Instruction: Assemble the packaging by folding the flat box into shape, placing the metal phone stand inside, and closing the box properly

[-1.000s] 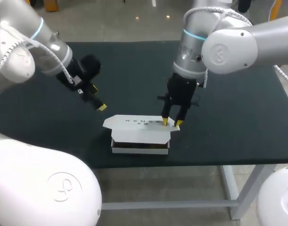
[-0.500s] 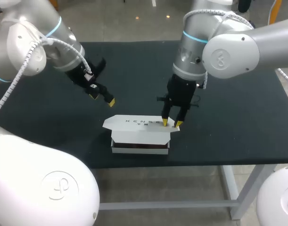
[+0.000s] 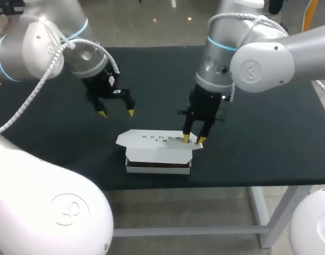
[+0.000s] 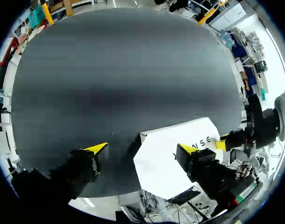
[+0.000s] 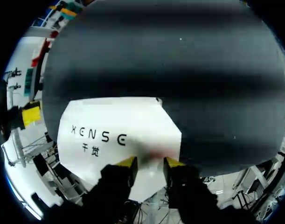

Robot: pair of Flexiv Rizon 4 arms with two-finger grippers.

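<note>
A white box (image 3: 158, 163) stands near the table's front edge, its printed lid (image 3: 151, 141) lying nearly flat over it with a dark gap beneath. My right gripper (image 3: 193, 139) points straight down, both yellow tips resting on the lid's right end, a small gap between them; in its wrist view the right gripper (image 5: 149, 162) sits on the white lid (image 5: 119, 130). My left gripper (image 3: 116, 113) hangs open above the mat just behind the box's left end. In the left wrist view the box (image 4: 172, 158) lies under the left gripper (image 4: 142, 148). No phone stand is visible.
The dark green table mat (image 3: 268, 133) stretches wide on both sides and behind the box. The table's front edge (image 3: 231, 183) runs just in front of the box.
My left arm has swung right and toward the box, turning its gripper so both tips point down. The right gripper and the box have stayed where they were.
</note>
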